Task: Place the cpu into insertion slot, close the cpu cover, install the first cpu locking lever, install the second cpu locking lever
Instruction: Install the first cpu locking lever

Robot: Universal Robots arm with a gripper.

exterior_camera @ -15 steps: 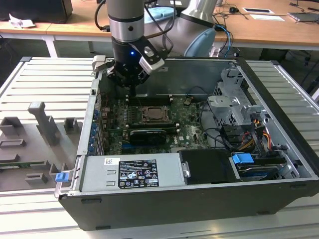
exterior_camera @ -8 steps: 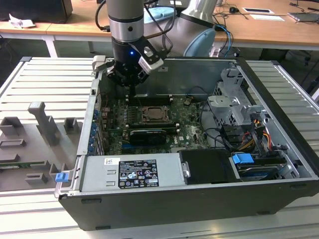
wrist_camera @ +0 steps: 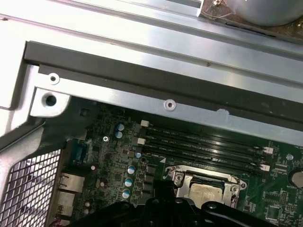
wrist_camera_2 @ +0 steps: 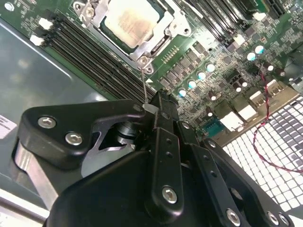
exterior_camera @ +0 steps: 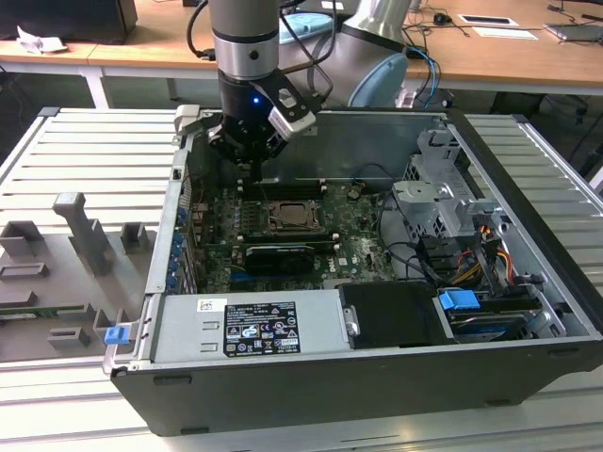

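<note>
Lever (wrist_camera_2: pixel 144 85) at the closed fingertips in second wrist view.

An open computer case (exterior_camera: pixel 528 282) lies on a ribbed metal table (exterior_camera: pixel 104 151); a silvery power supply (exterior_camera: pixel 188 330) sits along its near side in the exterior view; a drive cage (exterior_camera: pixel 438 198) stands toward that view's right; long black memory slots (wrist_camera: pixel 203 144) cross the green board (wrist_camera: pixel 109 156); grey fixtures (exterior_camera: pixel 85 231) rest beside the case; wooden desks (exterior_camera: pixel 490 52) stand behind.

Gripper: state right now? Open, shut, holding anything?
Gripper: shut, holding nothing, at the end of the thin wire cpu locking lever.
</note>
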